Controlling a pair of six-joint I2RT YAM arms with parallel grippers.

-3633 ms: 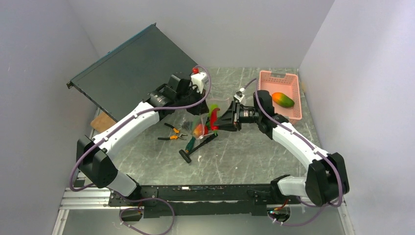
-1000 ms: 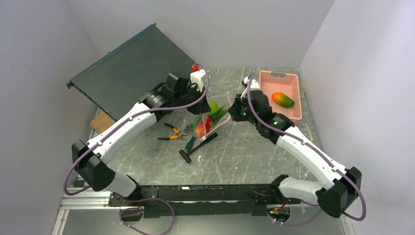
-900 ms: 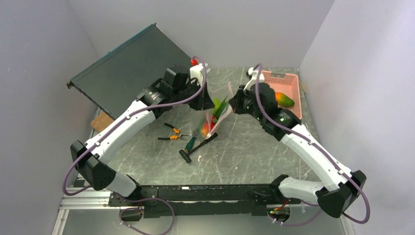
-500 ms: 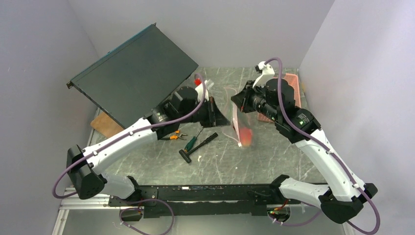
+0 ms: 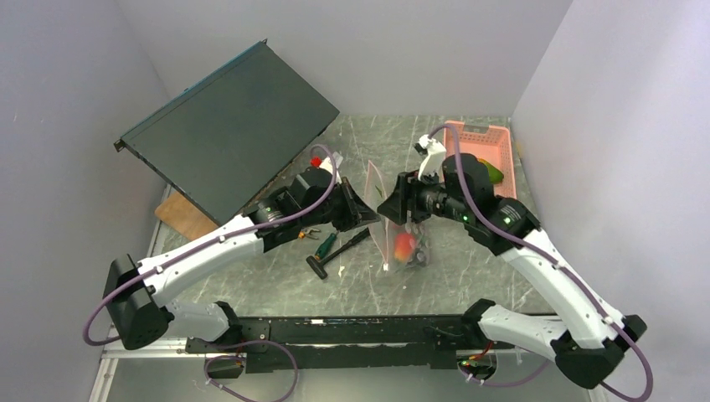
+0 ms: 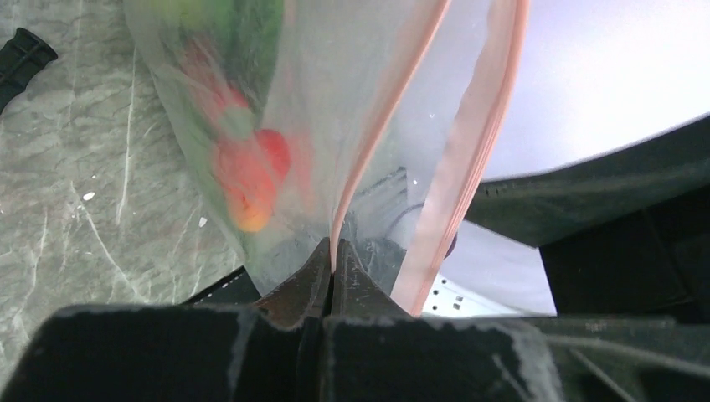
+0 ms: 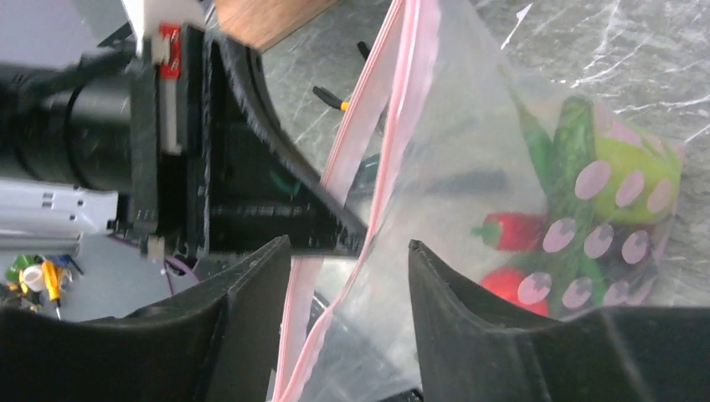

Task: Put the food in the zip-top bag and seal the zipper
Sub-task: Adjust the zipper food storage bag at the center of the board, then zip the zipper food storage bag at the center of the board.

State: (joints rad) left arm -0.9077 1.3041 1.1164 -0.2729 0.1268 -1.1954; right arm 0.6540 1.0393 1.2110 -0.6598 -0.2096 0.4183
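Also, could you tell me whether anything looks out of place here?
Yes: the mango sits in the pink basket, outside the zip-top bag. The bag hangs with its zipper unsealed, one strip pinched by the left gripper.

Two robot arms on a black base rail (image 5: 335,328): the left arm (image 5: 201,254) at the rail's left end, the right arm (image 5: 546,272) at its right. Both have white shells, black joints and a looping purple cable (image 5: 297,367). The left gripper (image 6: 331,264) and right gripper (image 7: 347,260) are matt black, wedge-fingered.
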